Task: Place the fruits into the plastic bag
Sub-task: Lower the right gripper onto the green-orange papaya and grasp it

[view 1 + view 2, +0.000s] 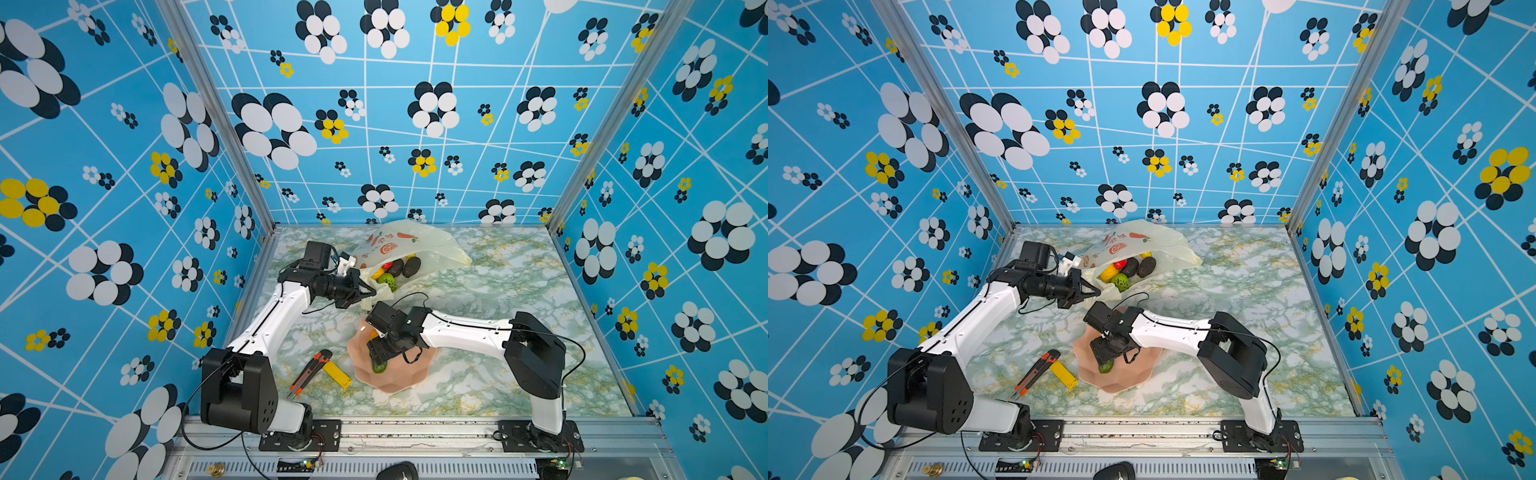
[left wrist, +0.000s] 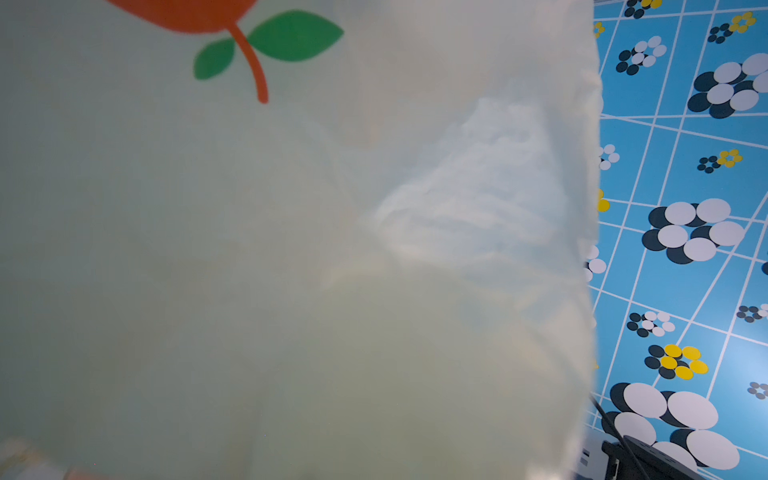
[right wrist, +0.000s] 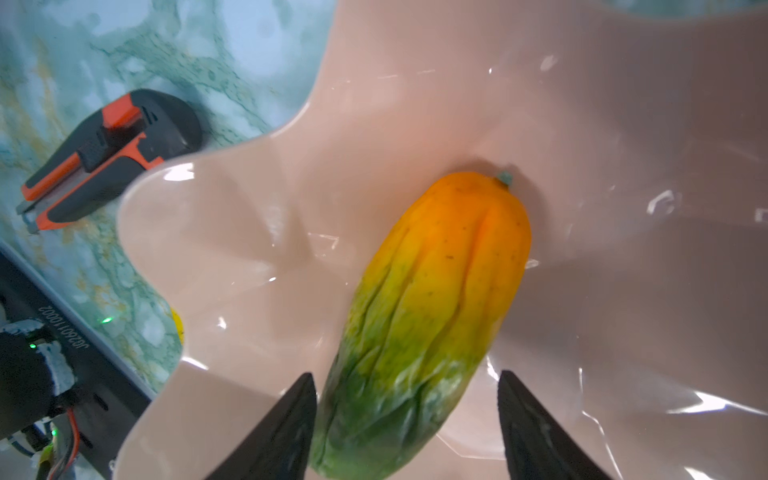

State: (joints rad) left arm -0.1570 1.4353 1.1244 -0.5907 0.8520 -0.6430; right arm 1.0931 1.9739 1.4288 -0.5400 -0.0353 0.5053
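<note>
The plastic bag [image 1: 419, 241] lies at the back of the table with its mouth facing the front. Inside it I see two black bumpy ovals [image 1: 411, 266], a green round fruit [image 1: 388, 281], a yellow one [image 1: 377, 273] and a red one [image 1: 387, 266]. My left gripper [image 1: 370, 293] is shut on the bag's lower rim; bag film [image 2: 291, 249] fills the left wrist view. A green-orange elongated fruit [image 3: 432, 299] lies in the pink bowl [image 3: 457, 104]. My right gripper [image 3: 405, 374] straddles its green end, open, with a gap at one finger.
An orange-black utility knife [image 1: 309, 372] and a flat yellow block [image 1: 337, 374] lie on the marbled table just left of the pink bowl [image 1: 399, 380]. Blue flowered walls close in three sides. A metal rail with the arm bases runs along the front.
</note>
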